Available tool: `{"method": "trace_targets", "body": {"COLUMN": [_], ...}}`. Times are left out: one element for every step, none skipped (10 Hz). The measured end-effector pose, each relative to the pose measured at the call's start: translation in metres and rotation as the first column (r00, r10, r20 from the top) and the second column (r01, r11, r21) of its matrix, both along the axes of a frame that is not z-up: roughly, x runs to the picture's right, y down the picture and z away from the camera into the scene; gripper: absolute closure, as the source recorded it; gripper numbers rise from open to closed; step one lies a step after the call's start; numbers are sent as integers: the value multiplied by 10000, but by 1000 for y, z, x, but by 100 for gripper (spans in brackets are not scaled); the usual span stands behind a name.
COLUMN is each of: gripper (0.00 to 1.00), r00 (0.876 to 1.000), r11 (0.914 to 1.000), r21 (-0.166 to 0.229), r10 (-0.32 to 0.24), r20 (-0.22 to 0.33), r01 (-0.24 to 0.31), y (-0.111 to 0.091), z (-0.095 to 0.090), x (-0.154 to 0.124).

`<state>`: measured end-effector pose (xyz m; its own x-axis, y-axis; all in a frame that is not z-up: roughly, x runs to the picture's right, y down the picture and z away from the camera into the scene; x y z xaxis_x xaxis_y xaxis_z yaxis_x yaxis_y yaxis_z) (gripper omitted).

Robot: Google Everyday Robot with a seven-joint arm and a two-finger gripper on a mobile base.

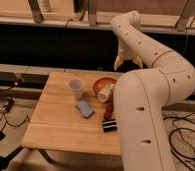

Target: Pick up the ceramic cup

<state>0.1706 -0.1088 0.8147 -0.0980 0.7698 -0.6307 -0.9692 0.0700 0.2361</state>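
The ceramic cup [76, 88] is small, plain and white. It stands upright on the wooden table [56, 127], near the far edge and left of the orange bowl. My gripper [128, 62] hangs in the air above the table's far edge, behind the bowl and up and to the right of the cup, well apart from it. Its two fingers point down, spread apart and empty. My large white arm fills the right side of the view and hides the table's right part.
An orange bowl [102, 83] holds a cream cylindrical object [106, 93] on its side. A flat blue object [84, 108] lies in front of the cup. A dark bar-shaped object [109, 123] lies next to my arm. Cables run across the floor on both sides.
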Motion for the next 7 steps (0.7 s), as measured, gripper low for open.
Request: {"method": "trace_targets", "body": {"gripper": [20, 20, 20, 20, 20, 20, 20], "r00": [9996, 9987, 9969, 9936, 9894, 9798, 9736], "r11": [9996, 9990, 9982, 9971, 9960, 9952, 9956], "r21": [-49, -149, -329, -488, -600, -688, -689], "r10": [-268, -413, -489, -541, -575, -555, -470], "r20": [111, 292, 614, 991, 1332, 1922, 2234], "r01": [268, 418, 509, 591, 660, 698, 638], "y": [4, 10, 20, 28, 35, 43, 45], "z": [8, 15, 22, 26, 27, 22, 15], "x": [-20, -41, -69, -98, -123, -165, -188]}}
